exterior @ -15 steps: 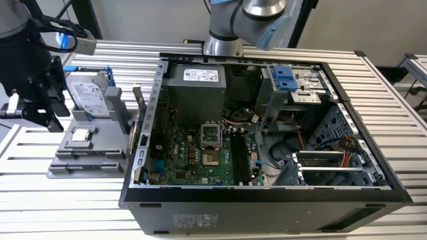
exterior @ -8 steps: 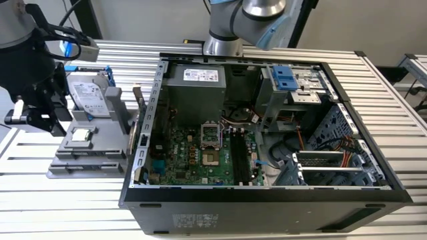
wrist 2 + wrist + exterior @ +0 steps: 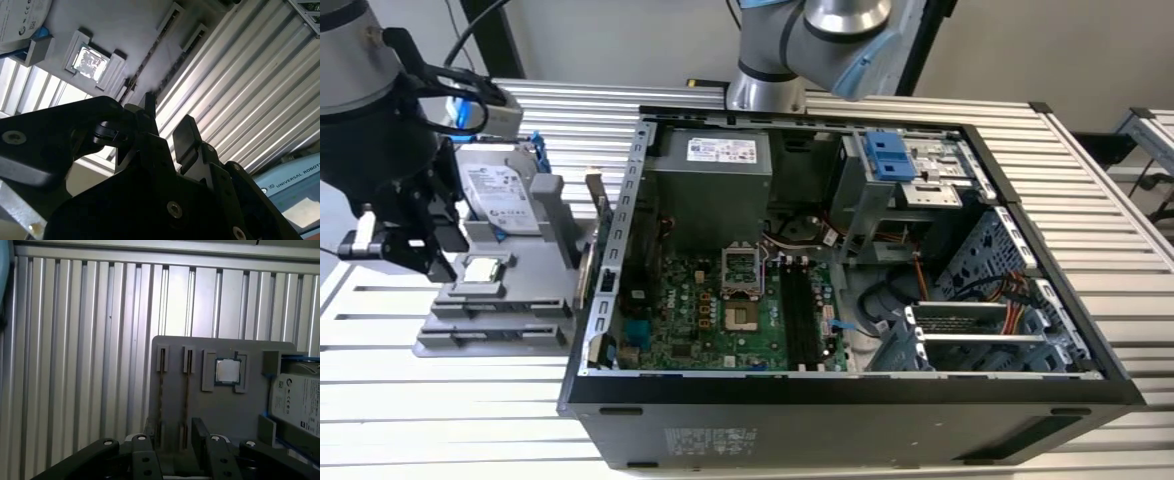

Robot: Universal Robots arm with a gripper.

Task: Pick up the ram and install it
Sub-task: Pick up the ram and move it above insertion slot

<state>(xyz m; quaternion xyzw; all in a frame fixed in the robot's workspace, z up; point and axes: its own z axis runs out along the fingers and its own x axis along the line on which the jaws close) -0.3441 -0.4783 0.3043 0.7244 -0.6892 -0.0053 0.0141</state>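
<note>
The hand (image 3: 167, 112), fingers spread and holding nothing, hangs above the grey holder (image 3: 225, 410), where the ram (image 3: 187, 390) stands on edge in a slot beneath it, long axis parallel to the ribs of the metal bench (image 3: 75, 365). The open computer case (image 3: 854, 250) sits beside the holder, toward the exterior view's right.

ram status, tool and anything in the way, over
Tool open, empty, above the grey tray. Ram on edge in a tray slot, not gripped. Nothing seen between tool and ram.
</note>
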